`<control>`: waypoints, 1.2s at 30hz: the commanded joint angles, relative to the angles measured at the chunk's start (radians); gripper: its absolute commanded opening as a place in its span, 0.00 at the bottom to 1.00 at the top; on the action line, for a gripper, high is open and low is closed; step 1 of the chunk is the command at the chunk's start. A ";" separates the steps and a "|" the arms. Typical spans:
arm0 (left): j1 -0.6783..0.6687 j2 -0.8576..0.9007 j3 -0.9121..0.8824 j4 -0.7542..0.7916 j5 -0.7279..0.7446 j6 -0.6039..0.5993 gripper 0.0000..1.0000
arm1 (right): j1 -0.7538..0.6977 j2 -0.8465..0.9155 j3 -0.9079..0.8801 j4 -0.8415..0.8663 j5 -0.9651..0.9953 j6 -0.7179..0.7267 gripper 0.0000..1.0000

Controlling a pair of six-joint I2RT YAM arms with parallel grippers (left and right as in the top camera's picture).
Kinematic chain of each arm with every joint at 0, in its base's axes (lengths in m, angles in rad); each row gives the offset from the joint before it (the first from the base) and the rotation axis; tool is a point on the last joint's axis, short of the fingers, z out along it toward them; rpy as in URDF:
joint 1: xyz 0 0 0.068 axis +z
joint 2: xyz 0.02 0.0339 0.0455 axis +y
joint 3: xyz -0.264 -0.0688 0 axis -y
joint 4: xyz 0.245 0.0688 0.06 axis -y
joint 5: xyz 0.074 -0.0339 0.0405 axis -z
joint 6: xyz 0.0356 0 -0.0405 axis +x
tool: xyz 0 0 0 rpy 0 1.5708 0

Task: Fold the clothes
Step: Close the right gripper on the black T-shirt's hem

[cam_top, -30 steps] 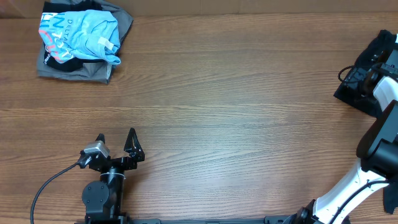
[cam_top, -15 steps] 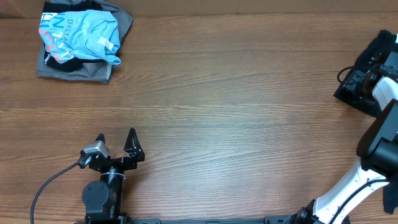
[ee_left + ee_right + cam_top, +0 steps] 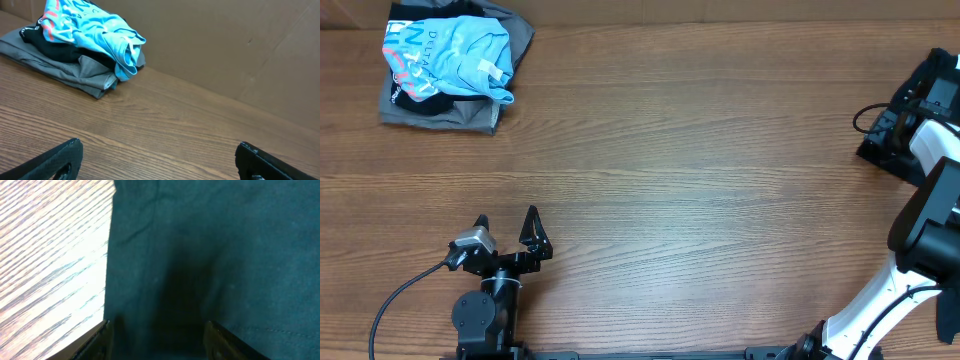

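The clothes (image 3: 882, 152) are a black heap at the table's far right edge, partly under my right arm. In the right wrist view their dark fabric (image 3: 225, 240) fills nearly the whole frame, with a strip of wooden table (image 3: 50, 255) at the left. My right gripper (image 3: 156, 325) is pressed down into the fabric. Its fingers stand part-way apart with cloth between them, and whether they pinch it does not show. My left gripper (image 3: 506, 222) rests near the front left, wide open over bare wood (image 3: 158, 150) with nothing between its fingers.
A light blue printed shirt (image 3: 450, 50) lies crumpled on a grey folded garment (image 3: 440, 112) in the back left corner; the left wrist view shows the blue shirt (image 3: 95, 30) and the grey garment (image 3: 60, 65) against a brown wall (image 3: 240, 50). A black cable (image 3: 395, 300) trails from the left arm.
The right arm's wrist has shifted slightly over the black heap. The left arm and the pile at the back left have not moved.
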 commanded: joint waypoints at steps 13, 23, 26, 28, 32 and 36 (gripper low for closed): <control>-0.006 -0.011 -0.004 -0.002 -0.003 0.016 1.00 | -0.003 0.019 0.008 -0.011 0.044 0.000 0.61; -0.006 -0.010 -0.004 -0.001 -0.003 0.016 1.00 | -0.003 0.055 0.008 -0.013 0.040 0.000 0.62; -0.006 -0.011 -0.004 -0.001 -0.003 0.016 1.00 | -0.003 0.057 0.008 -0.013 0.040 0.000 0.62; -0.006 -0.011 -0.004 -0.001 -0.003 0.016 1.00 | -0.003 0.057 0.008 -0.012 0.040 0.000 0.62; -0.006 -0.011 -0.004 -0.001 -0.003 0.016 1.00 | -0.003 0.056 0.009 -0.013 0.040 0.000 0.55; -0.006 -0.011 -0.004 -0.001 -0.003 0.016 1.00 | -0.003 0.056 0.011 -0.013 0.040 0.001 0.48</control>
